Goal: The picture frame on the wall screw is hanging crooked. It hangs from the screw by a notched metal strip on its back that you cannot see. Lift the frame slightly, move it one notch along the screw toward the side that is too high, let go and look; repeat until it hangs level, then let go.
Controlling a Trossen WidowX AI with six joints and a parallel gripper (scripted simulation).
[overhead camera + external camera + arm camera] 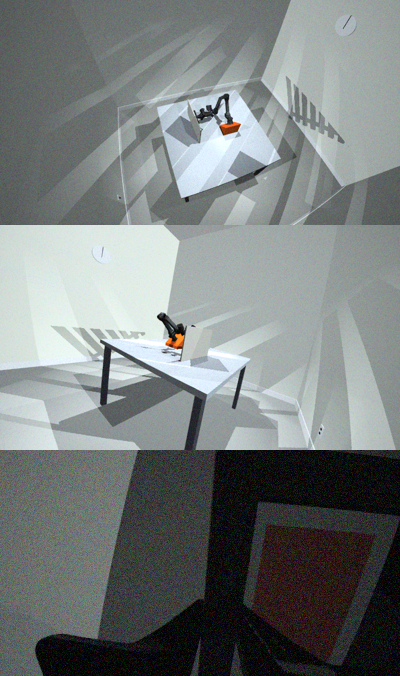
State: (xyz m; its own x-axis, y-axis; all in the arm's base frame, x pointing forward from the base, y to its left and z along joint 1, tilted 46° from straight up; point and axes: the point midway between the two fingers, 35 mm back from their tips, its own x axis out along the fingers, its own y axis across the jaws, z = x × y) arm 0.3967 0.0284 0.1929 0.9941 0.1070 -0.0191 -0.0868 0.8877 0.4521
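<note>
The picture frame (230,510) has a black border, a pale mat and a dark red picture in the wrist view. Its top border slopes down to the right there, but I cannot tell its true tilt from this slanted view. My gripper (219,607) (198,116) is shut on the frame's left side bar, low in the wrist view, with one finger on each side of the bar. The upright wall panel (196,125) (196,345) (165,525) stands behind the frame. The exterior camera sees the panel's back, which hides the frame. The screw and the notched strip are hidden.
The panel stands on a white table (201,167) (196,376). The arm's orange base block (230,129) (175,343) is on the panel's front side. A round clock (345,25) (101,254) hangs on a room wall. Strong shadows cross the room.
</note>
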